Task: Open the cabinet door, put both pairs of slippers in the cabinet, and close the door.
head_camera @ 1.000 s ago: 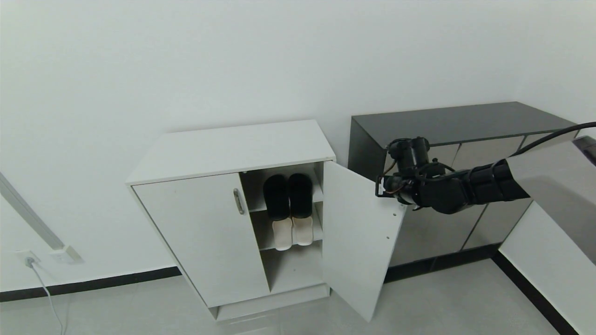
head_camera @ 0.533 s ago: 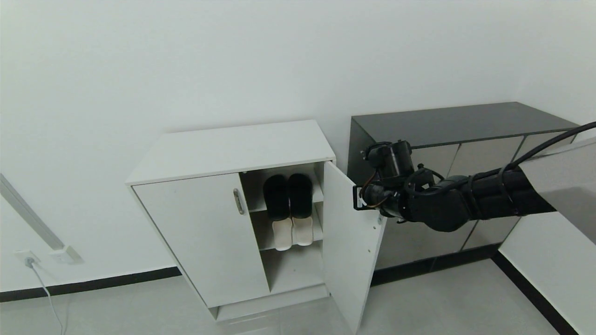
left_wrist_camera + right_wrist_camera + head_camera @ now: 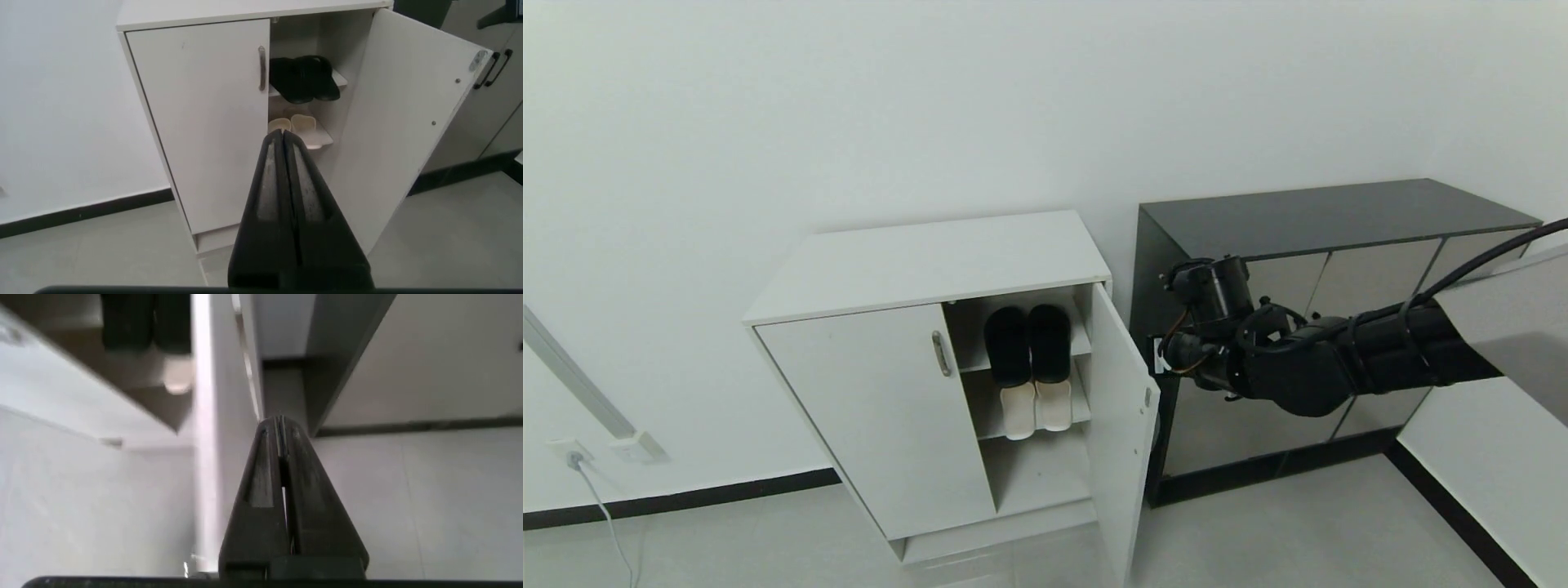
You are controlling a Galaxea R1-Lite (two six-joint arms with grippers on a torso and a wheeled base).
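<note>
At the cabinet's (image 3: 931, 261) right side the door (image 3: 1123, 425) stands about half open, swung out toward the room. The right gripper (image 3: 282, 429) sits at the door's outer face near its free edge, fingers pressed together; whether it touches the panel I cannot tell. Both pairs are inside: the black pair (image 3: 1029, 343) on the upper shelf, the white pair (image 3: 1036, 408) on the shelf below. Closing the door is likely all that is left.

A shut gripper makes a good blunt pusher. It should press high on the outer face, close to the free edge, and follow the door's arc rather than drive straight. It should ease off as the door meets the left door (image 3: 874, 416), so the panel does not slam or bounce back.

The left gripper (image 3: 283, 143) hangs well back in front of the cabinet, its fingers also together, and should stay out of the swing. The dark sideboard (image 3: 1323, 212) stands just beside the cabinet and leaves the right arm little room. The white pair's toes reach the shelf's front; they may brush the door. A cable (image 3: 600, 506) runs down the wall, well apart.
</note>
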